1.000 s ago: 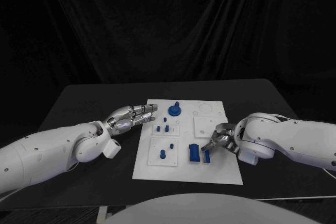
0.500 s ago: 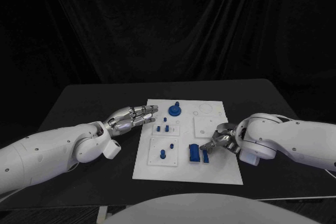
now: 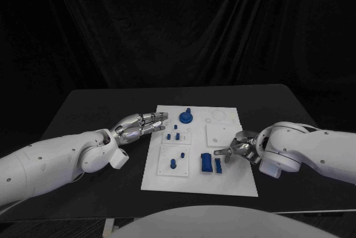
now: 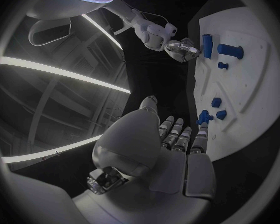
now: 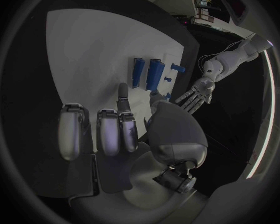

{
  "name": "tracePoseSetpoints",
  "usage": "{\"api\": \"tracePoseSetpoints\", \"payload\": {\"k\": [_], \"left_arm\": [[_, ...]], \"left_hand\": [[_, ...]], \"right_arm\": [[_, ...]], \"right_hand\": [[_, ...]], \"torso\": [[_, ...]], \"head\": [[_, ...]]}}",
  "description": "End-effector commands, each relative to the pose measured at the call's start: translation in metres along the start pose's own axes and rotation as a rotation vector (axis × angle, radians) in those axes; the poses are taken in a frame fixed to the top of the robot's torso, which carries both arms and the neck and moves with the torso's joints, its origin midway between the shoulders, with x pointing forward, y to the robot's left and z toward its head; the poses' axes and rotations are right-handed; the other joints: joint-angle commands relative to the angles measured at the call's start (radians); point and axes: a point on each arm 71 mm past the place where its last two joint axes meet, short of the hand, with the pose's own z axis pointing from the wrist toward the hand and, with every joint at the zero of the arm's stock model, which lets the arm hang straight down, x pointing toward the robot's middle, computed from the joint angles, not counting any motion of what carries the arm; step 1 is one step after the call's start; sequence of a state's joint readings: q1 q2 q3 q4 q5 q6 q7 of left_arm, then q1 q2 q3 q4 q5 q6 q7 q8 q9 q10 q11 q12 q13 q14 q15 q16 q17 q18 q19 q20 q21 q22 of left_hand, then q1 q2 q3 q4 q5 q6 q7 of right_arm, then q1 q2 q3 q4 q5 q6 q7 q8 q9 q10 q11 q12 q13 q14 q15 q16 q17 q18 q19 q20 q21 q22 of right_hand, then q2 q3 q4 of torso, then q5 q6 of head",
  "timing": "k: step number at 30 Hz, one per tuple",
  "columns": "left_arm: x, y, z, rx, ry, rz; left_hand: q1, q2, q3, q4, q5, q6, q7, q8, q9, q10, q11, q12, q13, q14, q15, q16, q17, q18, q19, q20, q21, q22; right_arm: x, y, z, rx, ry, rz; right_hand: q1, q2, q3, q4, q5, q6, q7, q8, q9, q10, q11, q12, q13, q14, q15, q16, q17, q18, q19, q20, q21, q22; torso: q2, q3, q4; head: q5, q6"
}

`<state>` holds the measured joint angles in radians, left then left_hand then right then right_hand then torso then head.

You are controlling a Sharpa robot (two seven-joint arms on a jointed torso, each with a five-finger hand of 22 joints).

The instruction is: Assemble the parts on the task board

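Head view: board (image 3: 199,181) lies mid-table. Blue parts sit on it, including a tall block (image 3: 206,163) and a knob (image 3: 185,116). Left hand (image 3: 139,125) hovers at the board's left edge, fingers extended, holding nothing. Right hand (image 3: 238,150) is over the right edge, near the block; fingers loosely curled, empty.

Left wrist view: fingers (image 4: 180,134) straight, near small parts.

Right wrist view: fingers (image 5: 109,129) apart, empty.

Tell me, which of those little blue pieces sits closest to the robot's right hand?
The slim blue bar lying flat near the task board's right edge. It lies just beside the right hand, next to a wider blue block; the other pieces sit farther toward the left hand.
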<state>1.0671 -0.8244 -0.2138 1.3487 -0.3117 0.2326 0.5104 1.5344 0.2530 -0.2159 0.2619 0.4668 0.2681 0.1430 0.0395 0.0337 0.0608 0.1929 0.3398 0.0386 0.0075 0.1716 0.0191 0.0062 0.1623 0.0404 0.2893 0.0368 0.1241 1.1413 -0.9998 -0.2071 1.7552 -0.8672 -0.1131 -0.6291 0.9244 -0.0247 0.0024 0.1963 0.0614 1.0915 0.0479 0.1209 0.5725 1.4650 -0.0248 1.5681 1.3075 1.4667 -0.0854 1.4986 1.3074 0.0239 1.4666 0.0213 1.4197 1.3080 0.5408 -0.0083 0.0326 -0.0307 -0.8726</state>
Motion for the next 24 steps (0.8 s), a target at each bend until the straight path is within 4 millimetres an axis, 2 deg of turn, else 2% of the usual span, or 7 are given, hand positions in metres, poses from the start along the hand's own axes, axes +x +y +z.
{"api": "tracePoseSetpoints", "payload": {"k": [1,4,9,12,17,22,24], "left_arm": [[0.001,-0.002,0.000,0.024,0.004,-0.012],[0.001,-0.002,0.000,0.032,0.000,-0.011],[0.001,-0.003,-0.001,0.045,-0.007,-0.007],[0.000,-0.004,-0.001,0.052,-0.011,-0.005],[0.000,-0.004,-0.002,0.062,-0.016,-0.002],[-0.001,-0.005,-0.003,0.066,-0.020,-0.001],[-0.001,-0.005,-0.003,0.066,-0.021,-0.001]], "left_hand": [[0.014,0.000,0.006,-0.002,0.007,0.000,0.062,0.002,0.001,0.009,0.001,0.002,0.001,0.000,0.008,0.007,0.001,-0.018,0.005,0.005,0.006,0.002],[0.017,-0.002,0.008,-0.006,0.010,0.004,0.062,0.003,0.002,0.013,0.001,0.008,0.002,0.002,0.009,0.012,0.003,-0.019,0.007,0.005,0.007,0.005],[0.021,-0.005,0.011,-0.010,0.017,0.011,0.064,0.005,0.003,0.021,0.002,0.018,0.004,0.005,0.009,0.017,0.004,-0.021,0.010,0.005,0.010,0.010],[0.022,-0.006,0.012,-0.011,0.020,0.014,0.065,0.005,0.003,0.025,0.002,0.024,0.004,0.005,0.010,0.019,0.005,-0.021,0.012,0.005,0.012,0.013],[0.026,-0.007,0.016,-0.016,0.027,0.024,0.068,0.008,0.004,0.034,0.003,0.034,0.006,0.008,0.011,0.024,0.006,-0.022,0.018,0.005,0.016,0.021],[0.028,-0.008,0.018,-0.019,0.030,0.028,0.070,0.009,0.004,0.038,0.004,0.041,0.006,0.009,0.011,0.026,0.006,-0.022,0.019,0.005,0.017,0.022],[0.028,-0.008,0.019,-0.020,0.031,0.031,0.070,0.010,0.005,0.040,0.004,0.042,0.007,0.010,0.011,0.026,0.007,-0.023,0.020,0.005,0.017,0.023]], "right_arm": [[-0.005,0.002,-0.008,-0.077,-0.084,0.058],[-0.008,0.004,-0.016,-0.159,-0.130,0.075],[-0.014,0.010,-0.033,-0.350,-0.259,0.019],[-0.017,0.014,-0.042,-0.457,-0.348,-0.066],[-0.011,0.013,-0.050,-0.594,-0.465,-0.202],[0.002,0.008,-0.048,-0.659,-0.511,-0.333],[0.008,0.005,-0.046,-0.667,-0.510,-0.369]], "right_hand": [[0.017,0.010,-0.016,0.002,0.051,-0.004,0.005,0.006,0.002,0.106,0.002,0.003,0.263,0.073,0.000,0.004,0.098,0.011,0.051,0.004,0.007,0.217],[0.121,0.020,-0.002,-0.047,0.258,-0.024,0.007,0.000,0.000,0.106,0.004,0.003,0.263,0.079,0.000,0.017,0.125,0.005,0.061,0.002,0.033,0.225],[0.287,0.031,0.058,-0.149,0.439,-0.060,0.014,-0.017,-0.010,0.106,0.008,0.003,0.263,0.083,0.003,0.028,0.149,-0.003,0.073,0.005,0.066,0.236],[0.336,0.023,0.066,-0.186,0.429,-0.068,0.021,-0.014,-0.013,0.106,0.014,0.003,0.263,0.086,0.010,0.034,0.163,-0.009,0.080,0.010,0.088,0.242],[0.394,0.018,0.060,-0.218,0.348,-0.046,0.011,0.025,-0.017,0.106,0.009,0.003,0.263,0.090,0.007,0.045,0.188,-0.016,0.092,0.012,0.121,0.253],[0.405,0.010,0.014,-0.195,0.246,-0.008,-0.013,0.133,0.029,0.106,-0.007,0.003,0.263,0.093,-0.007,0.054,0.210,-0.020,0.098,0.000,0.136,0.258],[0.416,0.008,-0.009,-0.167,0.240,-0.034,-0.025,0.214,0.088,0.106,-0.018,0.003,0.263,0.093,-0.016,0.054,0.211,-0.020,0.097,-0.010,0.136,0.257]], "torso": [[0.000,-0.0001,-0.0004],[0.000,0.0000,-0.0002],[0.000,0.0000,0.0000],[0.000,0.0003,0.0005],[-0.001,0.0001,0.0013],[0.000,0.0000,0.0003],[0.000,0.0001,-0.0006]], "head": [[0.002,0.000],[0.003,0.000],[0.004,0.000],[0.004,0.000],[0.000,0.000],[-0.003,0.000],[-0.002,0.000]]}}
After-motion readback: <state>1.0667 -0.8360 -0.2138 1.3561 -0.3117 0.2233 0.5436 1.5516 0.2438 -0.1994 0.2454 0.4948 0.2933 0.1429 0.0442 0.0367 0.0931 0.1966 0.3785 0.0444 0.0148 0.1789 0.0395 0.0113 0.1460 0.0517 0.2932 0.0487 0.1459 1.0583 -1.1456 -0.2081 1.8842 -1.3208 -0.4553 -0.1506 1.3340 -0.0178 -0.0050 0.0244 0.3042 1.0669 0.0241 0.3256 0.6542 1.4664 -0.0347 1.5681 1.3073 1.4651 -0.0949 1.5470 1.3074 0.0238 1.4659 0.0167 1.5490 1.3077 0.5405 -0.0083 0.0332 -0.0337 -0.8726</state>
